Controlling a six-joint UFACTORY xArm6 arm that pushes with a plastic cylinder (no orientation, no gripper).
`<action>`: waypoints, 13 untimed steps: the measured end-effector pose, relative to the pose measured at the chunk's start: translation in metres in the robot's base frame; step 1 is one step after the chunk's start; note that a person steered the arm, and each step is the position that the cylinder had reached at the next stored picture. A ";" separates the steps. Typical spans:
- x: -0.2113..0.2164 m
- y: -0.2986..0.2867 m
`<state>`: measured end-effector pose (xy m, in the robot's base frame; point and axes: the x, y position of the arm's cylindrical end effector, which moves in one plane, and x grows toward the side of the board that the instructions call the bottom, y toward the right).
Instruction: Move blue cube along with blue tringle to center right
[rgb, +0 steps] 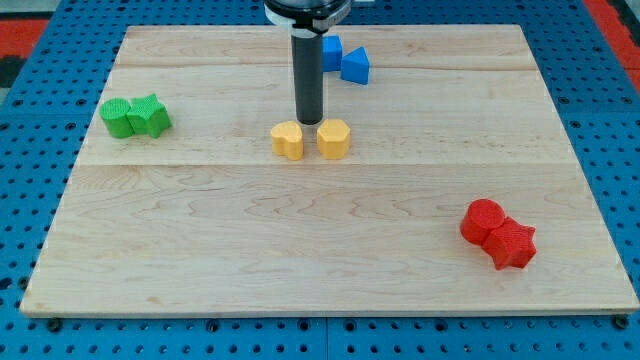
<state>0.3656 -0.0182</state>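
The blue cube (331, 49) sits near the view's top centre, partly hidden behind my rod. The blue triangle (355, 66) touches it on its right and slightly lower. My tip (308, 122) is below and left of the two blue blocks, just above the gap between two yellow blocks. It touches neither blue block.
A yellow block (288, 140) and a yellow hexagon-like block (334, 138) lie side by side just below my tip. Two green blocks (135, 117) sit at the view's left. A red cylinder (484, 220) and a red star (513, 245) sit at the lower right. The wooden board (320, 250) has blue pegboard around it.
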 end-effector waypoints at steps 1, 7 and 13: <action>-0.016 -0.001; -0.120 0.169; -0.033 0.134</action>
<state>0.3331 0.1154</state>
